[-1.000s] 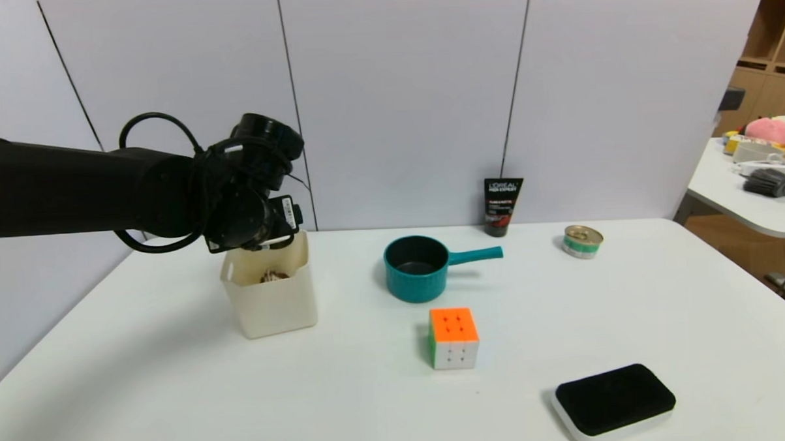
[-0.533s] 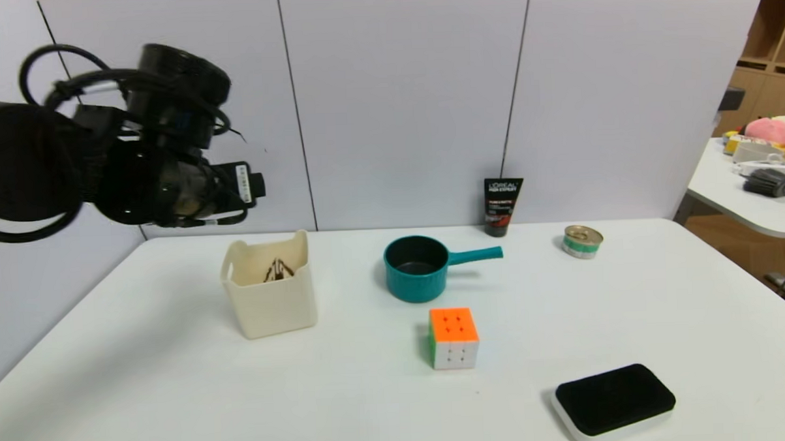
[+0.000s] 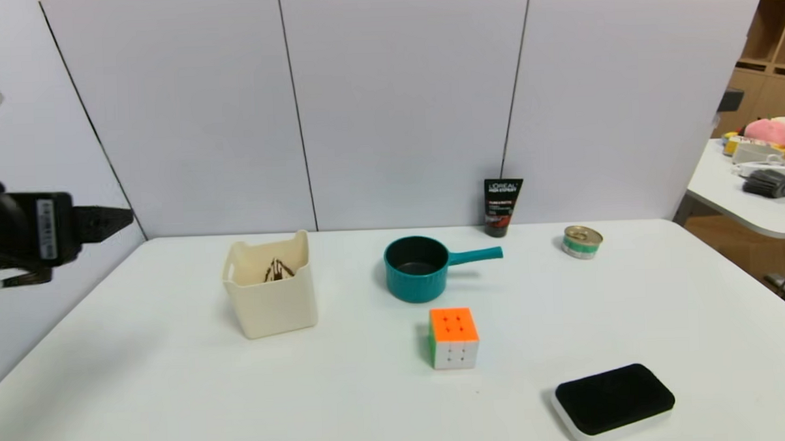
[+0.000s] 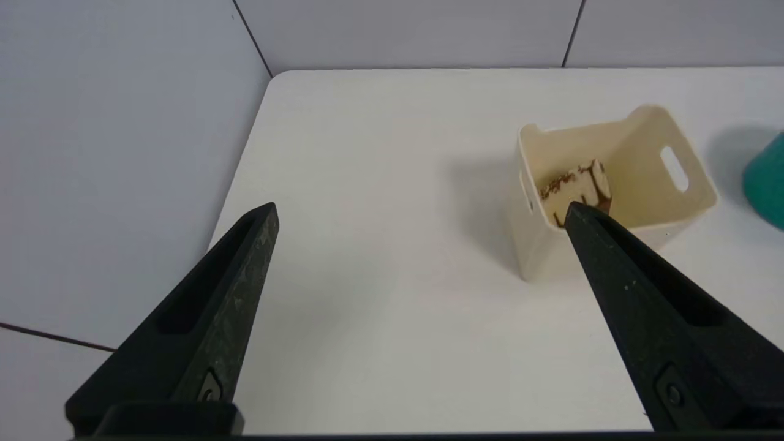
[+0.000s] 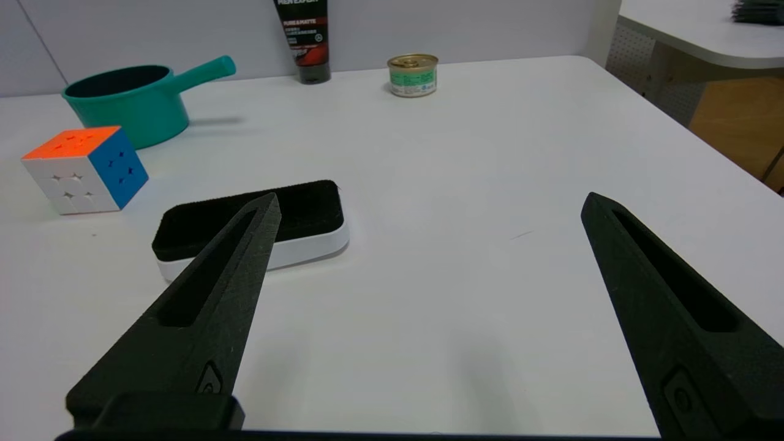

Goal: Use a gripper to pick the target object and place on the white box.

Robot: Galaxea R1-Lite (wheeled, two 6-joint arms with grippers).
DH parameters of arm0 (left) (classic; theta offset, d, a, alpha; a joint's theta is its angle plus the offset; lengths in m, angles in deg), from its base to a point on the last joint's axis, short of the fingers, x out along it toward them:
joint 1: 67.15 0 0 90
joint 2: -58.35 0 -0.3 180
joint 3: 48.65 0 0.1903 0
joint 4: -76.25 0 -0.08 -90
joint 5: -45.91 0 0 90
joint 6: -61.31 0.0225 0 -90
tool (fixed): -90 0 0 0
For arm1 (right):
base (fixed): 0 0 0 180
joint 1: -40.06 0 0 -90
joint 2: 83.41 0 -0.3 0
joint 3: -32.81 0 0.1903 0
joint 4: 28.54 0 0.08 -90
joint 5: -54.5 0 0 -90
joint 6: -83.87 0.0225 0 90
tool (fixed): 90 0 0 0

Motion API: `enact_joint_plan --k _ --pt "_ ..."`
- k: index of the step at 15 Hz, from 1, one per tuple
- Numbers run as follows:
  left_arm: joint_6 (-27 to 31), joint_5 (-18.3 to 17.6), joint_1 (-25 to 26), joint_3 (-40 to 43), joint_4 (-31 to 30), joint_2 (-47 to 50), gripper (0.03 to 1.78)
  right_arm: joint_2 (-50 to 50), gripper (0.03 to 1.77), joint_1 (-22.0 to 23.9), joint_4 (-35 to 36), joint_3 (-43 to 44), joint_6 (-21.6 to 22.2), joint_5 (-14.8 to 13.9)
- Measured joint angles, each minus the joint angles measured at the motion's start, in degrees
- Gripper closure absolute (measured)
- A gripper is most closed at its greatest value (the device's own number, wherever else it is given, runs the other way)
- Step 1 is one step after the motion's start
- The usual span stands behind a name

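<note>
Inside the white box point(image 3: 271, 296), near the surface's point(image 3: 347, 405) back left part, the cake slice point(image 3: 277, 271) lies mostly hidden by the front wall in the head view; only its dark top shows. From the left wrist, one finger point(image 4: 649, 318) covers its lower end, so its long axis is hard to judge. The left pincer point(image 4: 419, 211) hangs spread wide and empty, well left of the box. The right pincer point(image 5: 429, 205) is likewise wide open, holding nothing, near the black-topped pad point(image 5: 251, 226).

You see a cream box point(image 3: 271, 303), a brown-topped cake point(image 3: 277, 271), a teal pot point(image 3: 416, 268), and an orange-and-white cube point(image 3: 454, 338).
</note>
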Motion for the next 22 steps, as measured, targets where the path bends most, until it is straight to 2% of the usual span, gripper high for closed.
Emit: enact_joint_plan --k 3,5,8,11,16,18,22 --pt "6.9 -11.3 7.2 9.9 -3.3 10.0 0.12 0.0 0.1 0.0 0.0 0.0 0.0 0.0" --pt "7.9 -15.8 9.6 16.3 -6.7 16.3 0.12 0.0 0.1 0.0 0.0 0.0 0.0 0.0" --pt "7.9 -17.0 10.9 26.4 -10.5 26.4 0.12 0.0 0.1 0.0 0.0 0.0 0.0 0.0" --pt "8.4 -17.7 12.6 36.6 -11.3 35.6 0.12 0.0 0.1 0.0 0.0 0.0 0.0 0.0" --pt "10.6 -25.5 17.4 50.9 -14.6 47.3 0.12 0.0 0.1 0.0 0.0 0.0 0.0 0.0" --pt "10.9 -25.7 17.3 55.4 -18.7 50.6 0.12 0.0 0.1 0.0 0.0 0.0 0.0 0.0" --pt "10.5 -23.9 15.6 58.6 -16.6 60.5 0.12 0.0 0.1 0.0 0.0 0.0 0.0 0.0"
